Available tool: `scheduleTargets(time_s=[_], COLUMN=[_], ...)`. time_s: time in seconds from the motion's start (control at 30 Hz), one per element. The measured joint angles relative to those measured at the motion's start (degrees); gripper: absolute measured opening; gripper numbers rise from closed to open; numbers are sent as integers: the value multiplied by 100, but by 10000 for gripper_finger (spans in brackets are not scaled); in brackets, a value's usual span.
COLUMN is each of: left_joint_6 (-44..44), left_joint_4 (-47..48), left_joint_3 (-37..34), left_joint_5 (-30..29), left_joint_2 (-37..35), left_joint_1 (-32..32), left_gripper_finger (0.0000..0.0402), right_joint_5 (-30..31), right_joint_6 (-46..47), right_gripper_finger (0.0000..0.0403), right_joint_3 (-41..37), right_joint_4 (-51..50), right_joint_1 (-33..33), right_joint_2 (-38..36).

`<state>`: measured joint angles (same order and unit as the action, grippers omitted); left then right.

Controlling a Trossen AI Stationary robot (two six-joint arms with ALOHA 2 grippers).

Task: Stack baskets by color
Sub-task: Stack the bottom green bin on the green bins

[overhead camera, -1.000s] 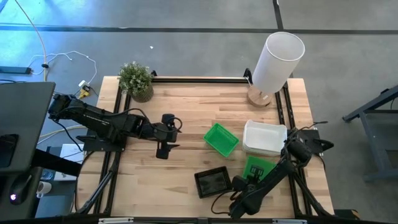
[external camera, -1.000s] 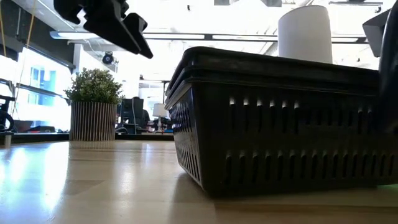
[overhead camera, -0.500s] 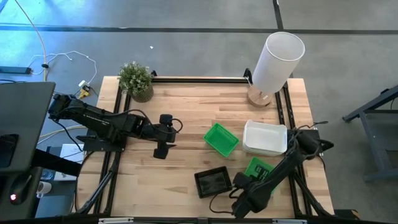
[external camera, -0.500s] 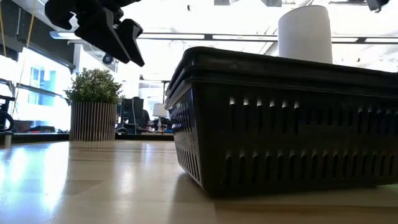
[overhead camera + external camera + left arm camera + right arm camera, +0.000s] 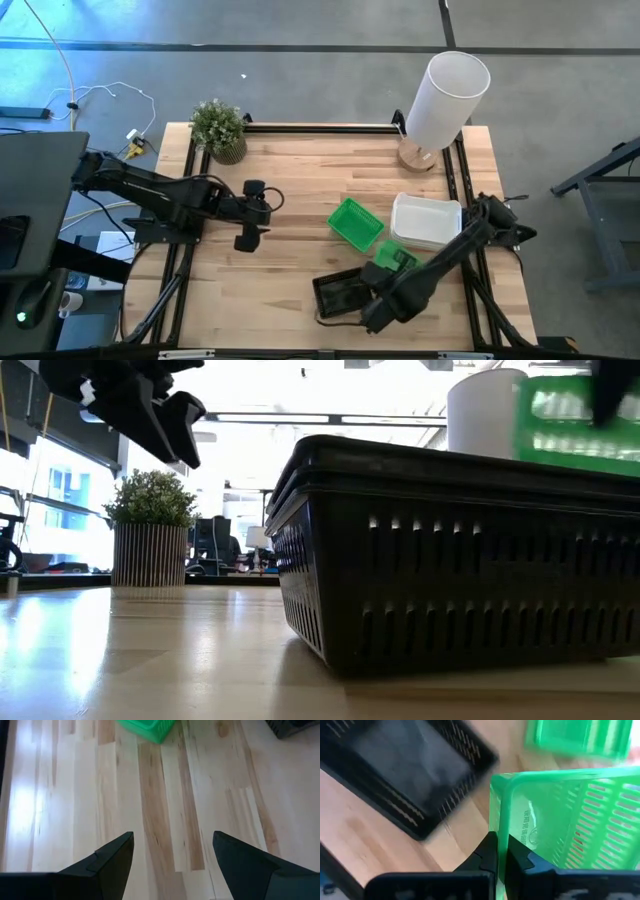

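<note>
My right gripper [image 5: 385,273] is shut on a green basket [image 5: 394,257] and holds it in the air by the black baskets [image 5: 340,293], which sit nested near the table's front edge. The low view shows the lifted green basket [image 5: 575,420] above and behind the black stack [image 5: 450,560]. Another green basket [image 5: 355,222] rests flat on its base at mid-table, with a white basket [image 5: 427,220] to its right. My left gripper [image 5: 243,238] hangs open over bare wood left of centre, its fingers [image 5: 117,852] touching nothing. My right gripper pinches one side wall of the green basket at its rim [image 5: 500,827] between its two fingers [image 5: 487,852], near a corner. The fingers come from above, pointing steeply down. The basket is lifted clear of the table and hangs tilted.
A tall white cylinder [image 5: 445,95] stands on a wooden foot at the far right. A small potted plant [image 5: 220,128] stands at the far left corner. A black frame rail [image 5: 320,127] runs along the table's edges. Bare wood lies between the two arms.
My right gripper has risen with the green basket, lifting it clear of the table's front right and carrying it a little toward the black baskets while turning. My left gripper has drawn back toward the table's left edge, still open.
</note>
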<state>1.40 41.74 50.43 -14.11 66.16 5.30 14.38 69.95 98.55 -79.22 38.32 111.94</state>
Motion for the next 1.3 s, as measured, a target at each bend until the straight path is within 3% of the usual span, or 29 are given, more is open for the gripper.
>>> scheduleTargets(time_s=[0.37, 0.7, 0.9, 1.3], left_joint_6=[-287, -450, -622, -637], left_joint_4=[667, 1141, 1168, 1167], left_joint_3=[0, 0, 0, 0], left_joint_5=[-2, 2, 4, 4], left_joint_2=[-627, -1176, -1314, -1334], left_joint_1=[0, 0, 0, 0], left_gripper_finger=[259, 259, 259, 259], right_joint_5=[921, 749, 528, -32], right_joint_6=[-1261, -2238, -2253, -2370], right_gripper_finger=[0, 0, 0, 0], right_joint_3=[1171, 1199, 1199, 1199], right_joint_4=[-101, 519, 615, 349], right_joint_1=[-800, -1811, -2317, -2610], right_joint_2=[-4, -2, 22, 472])
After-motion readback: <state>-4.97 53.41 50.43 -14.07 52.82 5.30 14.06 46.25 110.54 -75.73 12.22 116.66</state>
